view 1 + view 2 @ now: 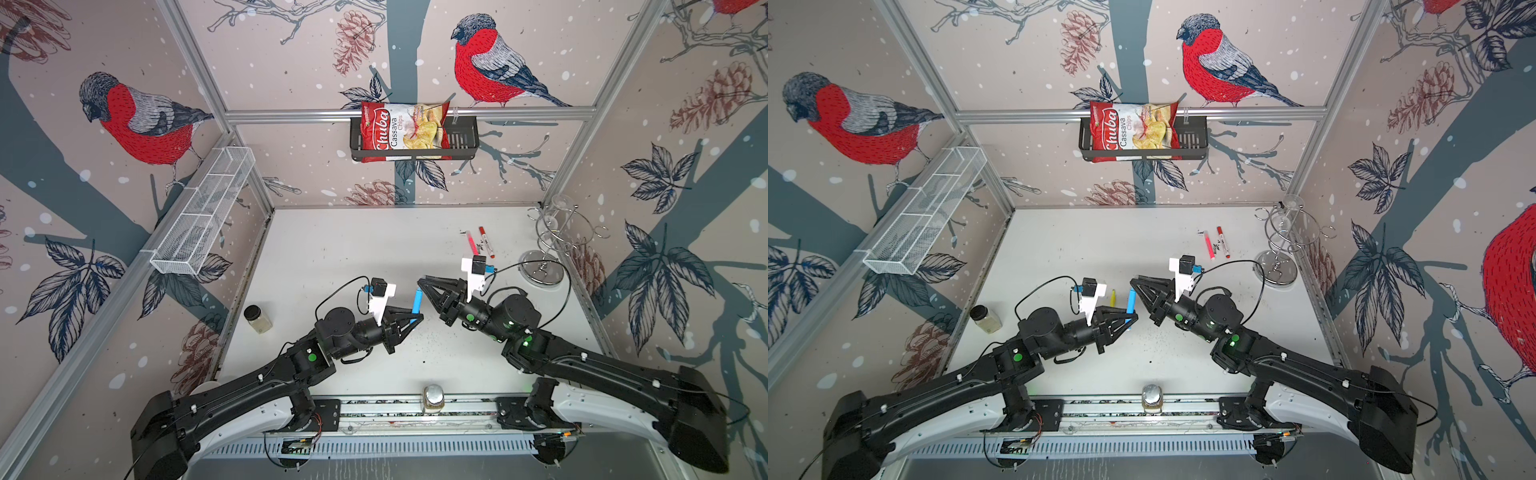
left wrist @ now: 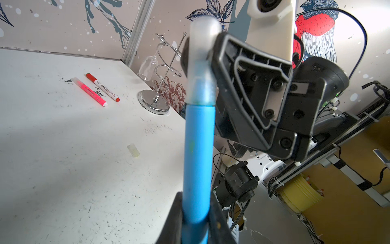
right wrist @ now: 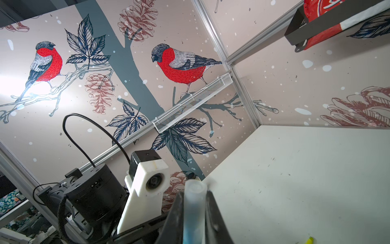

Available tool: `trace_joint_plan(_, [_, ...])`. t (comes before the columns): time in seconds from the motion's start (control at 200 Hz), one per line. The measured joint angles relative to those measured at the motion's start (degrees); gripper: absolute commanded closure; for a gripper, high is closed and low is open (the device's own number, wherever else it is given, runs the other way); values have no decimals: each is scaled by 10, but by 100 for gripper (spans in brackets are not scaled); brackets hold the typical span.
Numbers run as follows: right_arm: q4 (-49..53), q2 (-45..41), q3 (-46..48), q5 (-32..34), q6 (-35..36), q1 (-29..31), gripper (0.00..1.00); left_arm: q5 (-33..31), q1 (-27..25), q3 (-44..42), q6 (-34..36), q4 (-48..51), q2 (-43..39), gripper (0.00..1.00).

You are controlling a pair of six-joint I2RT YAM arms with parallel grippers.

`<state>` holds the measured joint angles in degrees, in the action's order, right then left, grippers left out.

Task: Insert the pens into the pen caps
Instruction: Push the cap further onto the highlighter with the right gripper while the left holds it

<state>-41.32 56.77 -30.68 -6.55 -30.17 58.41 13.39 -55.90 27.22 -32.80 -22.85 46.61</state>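
Observation:
My left gripper (image 1: 415, 318) (image 2: 196, 219) is shut on the blue pen (image 1: 417, 302) (image 1: 1131, 302) (image 2: 198, 158) and holds it above the table. A translucent pen cap (image 2: 201, 63) (image 3: 195, 202) sits over the pen's upper end, with blue showing inside it. My right gripper (image 1: 420, 282) (image 3: 195, 211) is shut on that cap. A pink pen (image 1: 471, 243) (image 2: 89, 92) and a white pen (image 1: 486, 242) (image 2: 102, 87) with red ends lie side by side at the back right. A yellow pen (image 1: 1113, 297) lies behind the left gripper. One loose whitish cap (image 2: 133, 150) lies on the table.
A chrome wire glass rack (image 1: 544, 249) stands at the table's back right corner. A small jar (image 1: 257, 319) stands at the left edge, another jar (image 1: 433, 398) at the front rail. A black basket with a chips bag (image 1: 399, 129) and a white mesh tray (image 1: 199, 216) hang on the walls.

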Motion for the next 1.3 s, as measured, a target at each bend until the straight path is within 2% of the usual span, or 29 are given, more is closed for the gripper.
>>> trace_joint_plan(0.305, [-33, 17, -1, -10, 0, 5, 100, 16, 11, 0, -3, 2, -18, 100])
trace_joint_plan(0.54, [-34, 35, -1, -10, 0, 10, 100, 7, 14, 6, 0, 67, -35, 100])
trace_joint_plan(0.896, [-26, 36, -12, -5, 0, 13, 100, 1, 14, 8, 3, 64, -35, 100])
trace_joint_plan(1.301, [23, 25, -43, -7, 3, 13, 88, -12, 14, -9, 19, 22, -40, 100])
